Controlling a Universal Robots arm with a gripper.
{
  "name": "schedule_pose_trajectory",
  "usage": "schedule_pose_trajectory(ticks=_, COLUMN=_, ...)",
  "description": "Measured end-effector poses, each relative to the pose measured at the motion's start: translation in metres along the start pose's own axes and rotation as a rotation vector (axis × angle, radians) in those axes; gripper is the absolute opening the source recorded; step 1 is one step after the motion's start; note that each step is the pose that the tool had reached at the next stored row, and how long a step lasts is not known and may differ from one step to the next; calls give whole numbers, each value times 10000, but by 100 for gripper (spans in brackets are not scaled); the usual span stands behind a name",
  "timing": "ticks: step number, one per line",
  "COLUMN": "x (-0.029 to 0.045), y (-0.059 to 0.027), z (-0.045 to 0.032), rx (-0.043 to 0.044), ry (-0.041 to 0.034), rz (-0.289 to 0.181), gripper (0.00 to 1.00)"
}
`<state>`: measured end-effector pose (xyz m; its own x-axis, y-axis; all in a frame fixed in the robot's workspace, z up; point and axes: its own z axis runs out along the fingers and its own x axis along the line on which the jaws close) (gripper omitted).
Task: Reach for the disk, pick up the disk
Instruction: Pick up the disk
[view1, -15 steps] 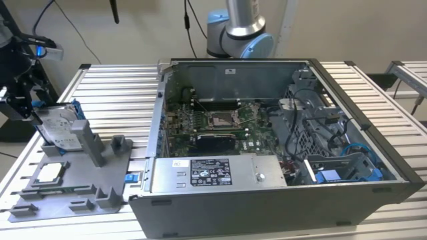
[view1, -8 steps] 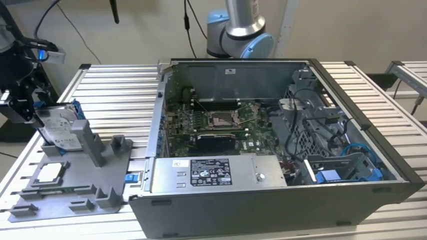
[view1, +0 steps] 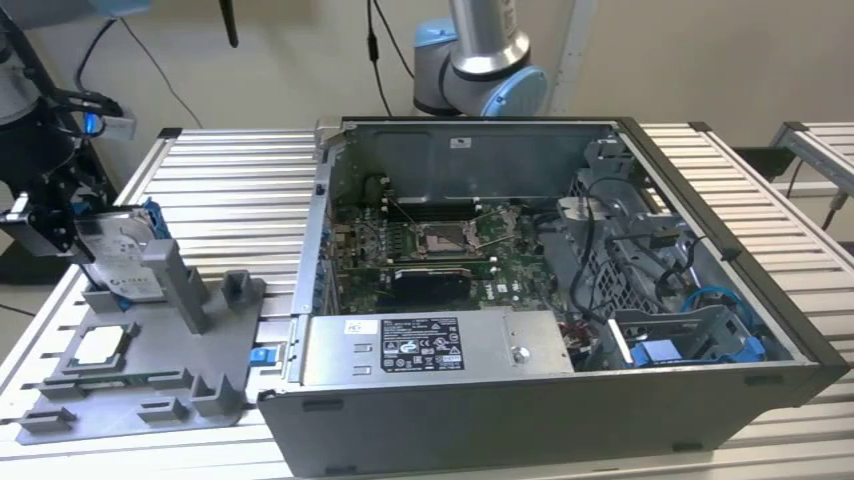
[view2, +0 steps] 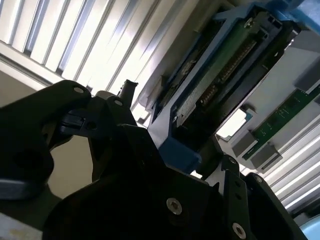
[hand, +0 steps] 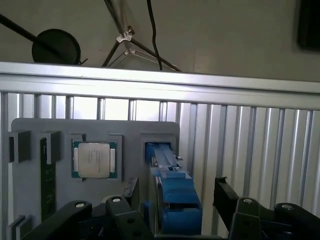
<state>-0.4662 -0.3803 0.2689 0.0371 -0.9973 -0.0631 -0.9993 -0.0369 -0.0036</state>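
Note:
The disk (view1: 118, 243) stands on edge in a slot of the grey fixture (view1: 147, 395) at the exterior view's left, its silver face and blue bracket showing. My gripper (view1: 56, 222) is right at it. In the first wrist view the disk (hand: 169, 187) appears edge-on, and my gripper (hand: 177, 189) straddles it. One finger (hand: 134, 191) is close against the disk's side. The other finger (hand: 223, 196) stands a small gap away. The gripper is open. In the second wrist view the disk's green circuit board (view2: 227, 62) and blue bracket (view2: 176, 151) lie between the black fingers.
A square silver CPU chip (hand: 96, 160) and a green memory stick (hand: 47, 182) lie in fixture pockets beside the disk. An open computer case (view1: 534, 300) stands to the exterior view's right on the slatted metal table (view1: 227, 190). The robot's base (view1: 478, 70) stands behind the case.

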Motion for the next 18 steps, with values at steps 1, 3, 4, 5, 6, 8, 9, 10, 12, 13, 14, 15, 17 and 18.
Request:
schedule_pose_trajectory(ticks=1, x=1, y=0, z=17, rx=-1, ry=1, rz=0, gripper=100)
schedule_pose_trajectory(ticks=3, x=3, y=1, z=52, rx=0, ry=-1, rz=0, gripper=100)
schedule_pose_trajectory(ticks=4, x=4, y=1, z=69, rx=-1, ry=-1, rz=0, gripper=100)
schedule_pose_trajectory(ticks=5, x=5, y=1, z=82, rx=-9, ry=2, rz=0, gripper=100)
schedule_pose_trajectory(ticks=6, x=6, y=2, z=95, rx=-18, ry=7, rz=0, gripper=100)
schedule_pose_trajectory(ticks=8, x=7, y=2, z=116, rx=-5, ry=-14, rz=1, gripper=100)
schedule_pose_trajectory(ticks=9, x=6, y=-1, z=117, rx=21, ry=-71, rz=-2, gripper=100)
schedule_pose_trajectory(ticks=10, x=2, y=-4, z=103, rx=56, ry=-229, rz=-1, gripper=100)
schedule_pose_trajectory(ticks=12, x=1, y=-2, z=78, rx=111, ry=-292, rz=-3, gripper=100)
schedule_pose_trajectory(ticks=13, x=1, y=-1, z=56, rx=111, ry=-307, rz=-5, gripper=100)
schedule_pose_trajectory(ticks=14, x=0, y=1, z=15, rx=98, ry=-310, rz=-4, gripper=100)
schedule_pose_trajectory(ticks=15, x=-3, y=0, z=-24, rx=94, ry=-312, rz=-3, gripper=100)
schedule_pose_trajectory(ticks=17, x=-1, y=0, z=-29, rx=97, ry=-315, rz=-5, gripper=100)
schedule_pose_trajectory(ticks=18, x=3, y=0, z=-31, rx=93, ry=-313, rz=-5, gripper=100)
